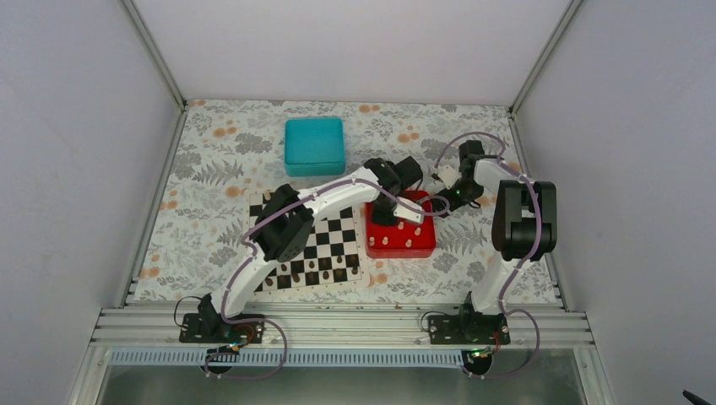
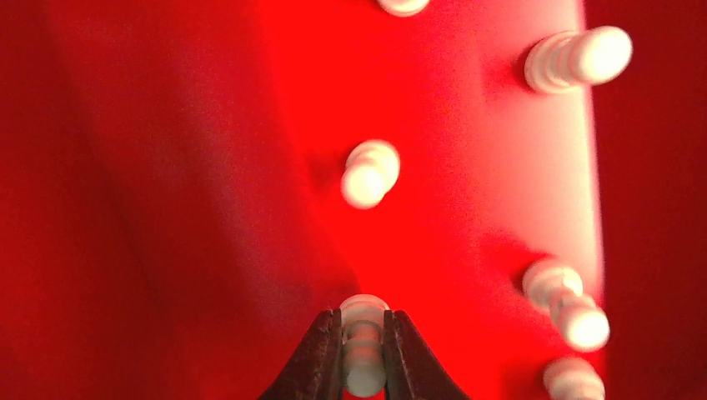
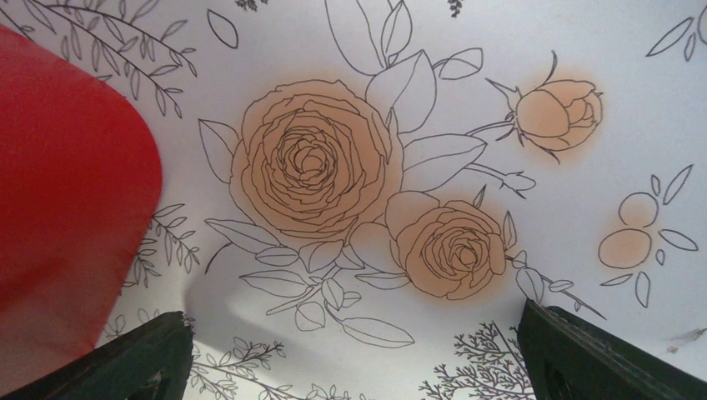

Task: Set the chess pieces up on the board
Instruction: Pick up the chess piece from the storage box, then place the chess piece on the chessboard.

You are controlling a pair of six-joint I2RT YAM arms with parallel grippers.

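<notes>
My left gripper (image 2: 363, 346) is down inside the red tray (image 1: 425, 245) and is shut on a pale cream pawn (image 2: 364, 350). More cream pieces (image 2: 369, 173) lie loose on the tray floor, several near its front side. In the top view the left gripper (image 1: 384, 215) sits over the tray's left half. The checkered board (image 1: 333, 240) lies left of the tray, partly hidden by the left arm, with dark pieces (image 1: 312, 266) along its near rows. My right gripper (image 3: 354, 358) is open and empty above the floral cloth, just right of the tray's far corner (image 3: 75, 217).
A teal square box (image 1: 314, 145) stands behind the board. The right arm's elbow (image 1: 523, 219) hangs right of the tray. The floral cloth (image 1: 211, 169) covers the table; walls close in on three sides.
</notes>
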